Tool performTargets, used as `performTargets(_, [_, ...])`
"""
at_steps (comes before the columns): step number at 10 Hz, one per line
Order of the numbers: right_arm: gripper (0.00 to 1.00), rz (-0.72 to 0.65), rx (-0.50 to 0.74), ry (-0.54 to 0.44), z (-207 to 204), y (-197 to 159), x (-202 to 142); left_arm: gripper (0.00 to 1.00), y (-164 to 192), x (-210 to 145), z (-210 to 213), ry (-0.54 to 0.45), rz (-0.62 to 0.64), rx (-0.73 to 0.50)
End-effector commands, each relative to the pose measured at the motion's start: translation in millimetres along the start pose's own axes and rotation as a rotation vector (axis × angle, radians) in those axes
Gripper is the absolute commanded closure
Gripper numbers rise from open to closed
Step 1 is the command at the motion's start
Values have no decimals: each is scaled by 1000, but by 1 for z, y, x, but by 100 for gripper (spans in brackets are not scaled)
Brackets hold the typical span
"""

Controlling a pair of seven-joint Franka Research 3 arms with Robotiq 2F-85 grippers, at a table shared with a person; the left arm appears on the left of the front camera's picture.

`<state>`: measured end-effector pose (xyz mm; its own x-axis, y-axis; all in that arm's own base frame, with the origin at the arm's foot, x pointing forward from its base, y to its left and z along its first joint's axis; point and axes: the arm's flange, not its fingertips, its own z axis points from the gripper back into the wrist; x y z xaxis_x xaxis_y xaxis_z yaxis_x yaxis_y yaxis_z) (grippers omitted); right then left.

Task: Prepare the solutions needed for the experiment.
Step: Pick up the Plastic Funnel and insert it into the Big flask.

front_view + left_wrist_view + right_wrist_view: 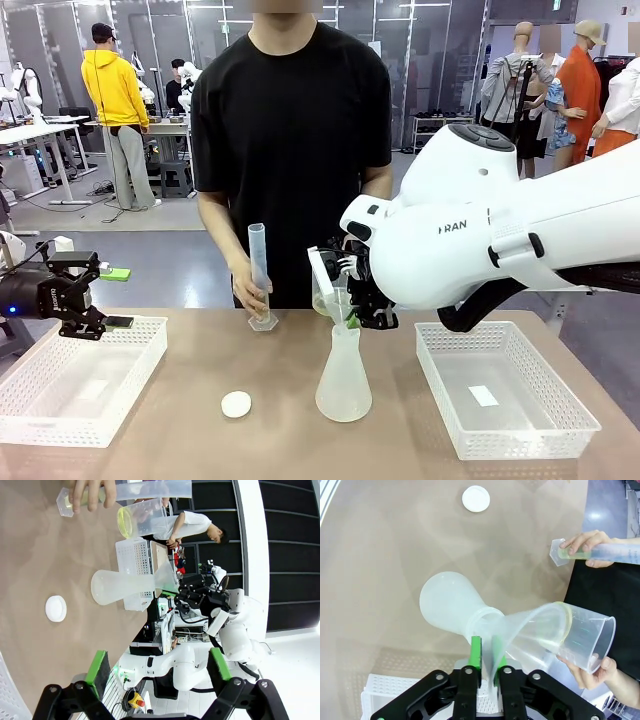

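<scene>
right gripper (487, 655): clamped on funnel (530, 625) rim, funnel seated in flask (445, 605) neck
left gripper (157, 671): fingers apart, empty
solutions (125, 522): pale yellow, in person's tilted beaker (585, 640) over funnel
progress: pour judged barely begun; flask looked empty

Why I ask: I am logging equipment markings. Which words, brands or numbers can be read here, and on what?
"RAN": on the white shell of the right arm.
White print on the black body of the left gripper: too small to read.
Scale print on the beaker and the graduated cylinder: too blurred to read.
</scene>
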<state>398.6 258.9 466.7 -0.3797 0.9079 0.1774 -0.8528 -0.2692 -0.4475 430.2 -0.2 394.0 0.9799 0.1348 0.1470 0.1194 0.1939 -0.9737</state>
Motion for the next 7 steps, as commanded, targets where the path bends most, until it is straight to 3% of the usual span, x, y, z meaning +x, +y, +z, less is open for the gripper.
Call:
performTargets(1, [72, 22, -12, -24, -4, 0, -5, 0, -2, 1, -1, -12, -18, -31])
performTargets(3, [54, 23, 18, 5, -4, 0, -4, 0, -2, 1, -1, -12, -18, -31])
performTargets(4, [54, 27, 57, 52, -3, -1, -7, 0, -2, 1, -1, -12, -18, -31])
performTargets(5, [54, 7, 5, 2, -2, 1, 0, 0, -2, 1, -1, -12, -18, -31])
performTargets(7, [54, 7, 5, 2, -2, 1, 0, 0, -2, 1, -1, -12, -18, -31])
